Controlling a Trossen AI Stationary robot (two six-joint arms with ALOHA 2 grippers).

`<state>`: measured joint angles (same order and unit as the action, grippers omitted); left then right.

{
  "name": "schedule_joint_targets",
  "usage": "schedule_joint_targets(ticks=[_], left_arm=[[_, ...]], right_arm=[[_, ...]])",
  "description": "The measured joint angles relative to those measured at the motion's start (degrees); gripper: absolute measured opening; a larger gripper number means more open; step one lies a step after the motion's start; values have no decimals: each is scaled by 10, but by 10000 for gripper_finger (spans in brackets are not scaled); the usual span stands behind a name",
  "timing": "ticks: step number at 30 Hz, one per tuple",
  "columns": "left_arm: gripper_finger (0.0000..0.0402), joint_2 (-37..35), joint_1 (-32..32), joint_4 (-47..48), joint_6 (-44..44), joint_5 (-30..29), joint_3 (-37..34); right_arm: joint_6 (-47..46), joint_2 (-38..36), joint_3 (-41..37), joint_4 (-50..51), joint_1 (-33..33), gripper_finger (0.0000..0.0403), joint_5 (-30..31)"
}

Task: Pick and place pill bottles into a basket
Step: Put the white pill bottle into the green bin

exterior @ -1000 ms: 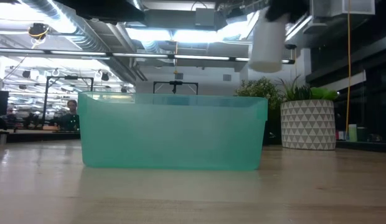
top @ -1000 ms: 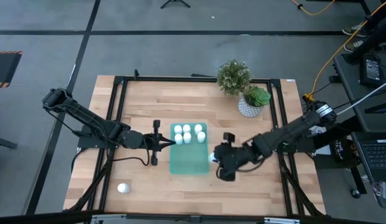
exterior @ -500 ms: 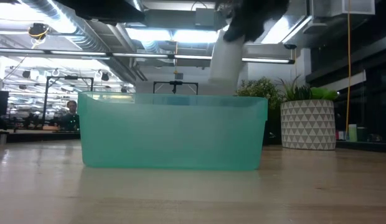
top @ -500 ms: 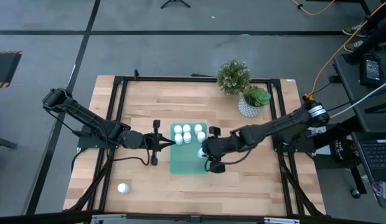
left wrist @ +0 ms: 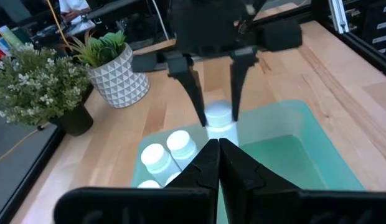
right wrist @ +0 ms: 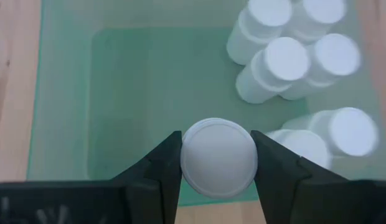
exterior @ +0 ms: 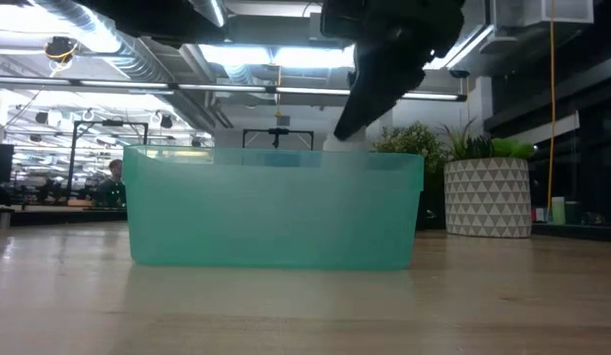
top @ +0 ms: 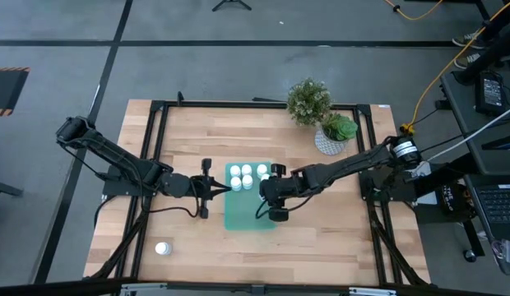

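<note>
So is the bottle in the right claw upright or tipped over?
Upright: the right claw grips the pill bottle by its sides, cap up, above the basket.

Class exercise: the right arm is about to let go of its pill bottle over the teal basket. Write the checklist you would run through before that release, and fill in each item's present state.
1. Right gripper shut on the held pill bottle: ok.
2. Held bottle above the basket interior, not its rim: ok.
3. Bare floor free beside the bottles in the basket: ok.
4. Left gripper outside the basket, at its left edge: ok.
5. Bottle's height above the floor: still several centimetres.
6. Loose bottle left on the table: not ok.
</note>
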<state>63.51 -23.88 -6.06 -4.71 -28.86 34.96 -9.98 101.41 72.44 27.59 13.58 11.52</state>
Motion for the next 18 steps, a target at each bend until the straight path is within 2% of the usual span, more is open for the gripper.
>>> schedule_joint_targets(ticks=[18], left_arm=[[2, 0, 0, 3, 10, 0, 0]], right_arm=[[3, 48, 0, -28, -1, 152, 25]])
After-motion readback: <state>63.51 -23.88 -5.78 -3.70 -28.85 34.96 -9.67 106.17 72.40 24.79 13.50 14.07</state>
